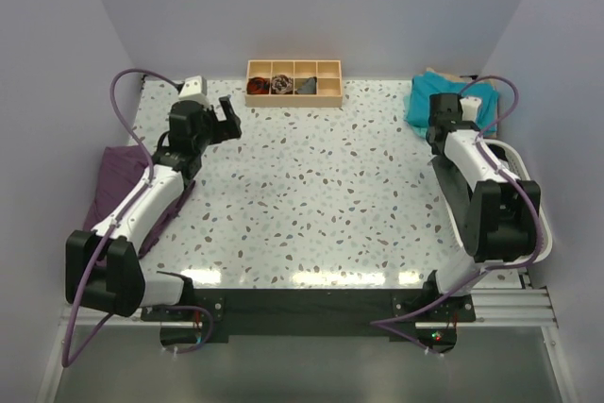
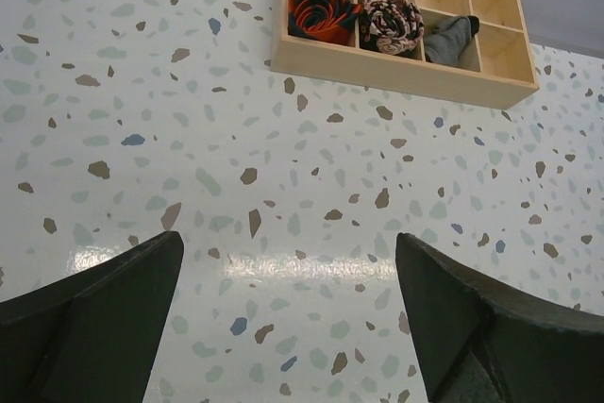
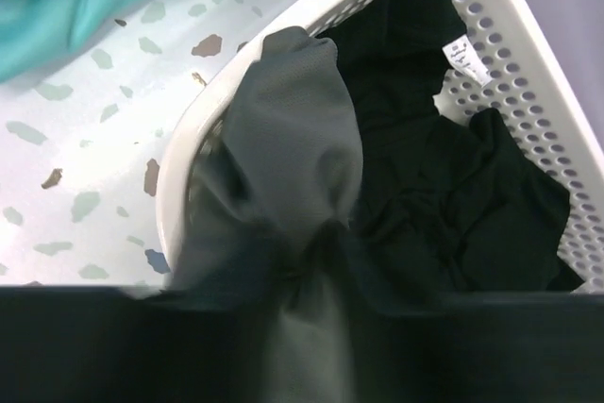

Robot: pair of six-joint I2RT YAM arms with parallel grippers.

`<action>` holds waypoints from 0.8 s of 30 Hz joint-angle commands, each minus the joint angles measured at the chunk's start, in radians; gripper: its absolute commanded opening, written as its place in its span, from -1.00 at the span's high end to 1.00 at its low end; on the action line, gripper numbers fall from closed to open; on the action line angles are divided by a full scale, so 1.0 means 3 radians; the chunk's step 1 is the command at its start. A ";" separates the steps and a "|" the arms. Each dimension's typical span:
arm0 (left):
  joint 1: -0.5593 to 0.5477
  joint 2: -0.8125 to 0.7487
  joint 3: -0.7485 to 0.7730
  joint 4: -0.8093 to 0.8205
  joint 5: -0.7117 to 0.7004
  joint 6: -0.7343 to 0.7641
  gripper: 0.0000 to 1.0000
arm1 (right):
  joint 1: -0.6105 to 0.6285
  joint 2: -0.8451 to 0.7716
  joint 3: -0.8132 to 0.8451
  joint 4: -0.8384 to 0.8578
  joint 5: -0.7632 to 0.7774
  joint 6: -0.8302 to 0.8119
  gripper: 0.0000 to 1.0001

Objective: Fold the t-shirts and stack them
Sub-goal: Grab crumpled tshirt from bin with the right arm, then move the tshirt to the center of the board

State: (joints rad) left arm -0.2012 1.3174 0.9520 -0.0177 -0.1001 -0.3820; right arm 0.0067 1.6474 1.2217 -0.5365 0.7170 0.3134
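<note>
Tray (image 1: 293, 99) sits at the middle of the far edge of the table (image 1: 311, 195), with small cloth rolls (image 2: 392, 21) in the three left compartments of its near row. A t-shirt (image 1: 422, 101) lies in the far right corner, and a cloth (image 1: 115, 181) hangs over the left edge. Basket (image 1: 545, 233) stands at the right edge, on the near side of that t-shirt (from above mostly hidden under the right arm (image 1: 472, 172)); inside it lies a second t-shirt (image 3: 444, 195), and a third t-shirt (image 3: 283, 139) is draped across the rim on the table side, touching the second.
</note>
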 commanded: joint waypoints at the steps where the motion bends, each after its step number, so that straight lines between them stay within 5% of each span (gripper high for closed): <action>1: 0.0001 0.0072 0.0125 0.0074 0.0063 0.0031 -1.00 | 0.0003 -0.0117 -0.0043 0.0168 -0.0068 0.0050 1.00; 7: 0.0001 0.0118 0.0150 0.0100 0.0129 0.0016 -1.00 | 0.0003 -0.0822 -0.0237 0.0311 -0.0548 -0.0037 1.00; 14: 0.0001 0.0098 0.0150 0.0100 0.0165 -0.0025 -1.00 | 0.0024 -0.1814 0.0104 0.0112 -0.1760 -0.0246 1.00; 19: 0.0001 0.0057 0.0145 0.0110 0.0170 -0.0056 -1.00 | 0.0075 -0.1897 0.0672 -0.0170 -0.3366 -0.0395 1.00; 24: -0.0004 -0.0009 0.0150 0.0090 0.0160 -0.0071 -1.00 | 0.0514 -0.1795 0.1189 -0.0170 -0.4067 -0.0370 1.00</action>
State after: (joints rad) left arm -0.2012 1.3556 0.9520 -0.0177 -0.0589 -0.3843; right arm 0.0673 1.0878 1.4853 -0.5781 -0.1856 0.2222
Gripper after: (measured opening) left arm 0.997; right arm 0.034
